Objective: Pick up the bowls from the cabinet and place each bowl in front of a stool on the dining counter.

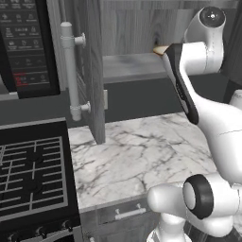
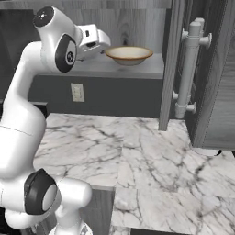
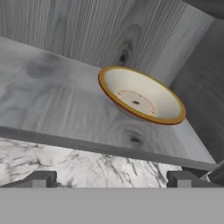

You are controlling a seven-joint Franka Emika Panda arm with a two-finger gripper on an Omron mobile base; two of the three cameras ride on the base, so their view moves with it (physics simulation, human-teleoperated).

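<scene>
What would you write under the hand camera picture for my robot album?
Open gripper facing a cream bowl with a brownish rim on the grey cabinet shelf.

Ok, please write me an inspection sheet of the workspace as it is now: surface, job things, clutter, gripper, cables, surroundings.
Surface: white grey-veined marble worktop beside the stove, mostly bare where visible.
Job's things: one cream-tan ceramic bowl with brownish rim sits upright on the grey wood-grain cabinet shelf; the cabinet door stands open.
Clutter: a partly hidden white-and-black object on the worktop at the right.
Gripper: two-finger gripper open, fingertips apart, in front of the shelf and short of the bowl, touching nothing.
Cables: nothing seen.
Surroundings: black stove with grates, black microwave, wall outlet, light-grey bar handle.
</scene>
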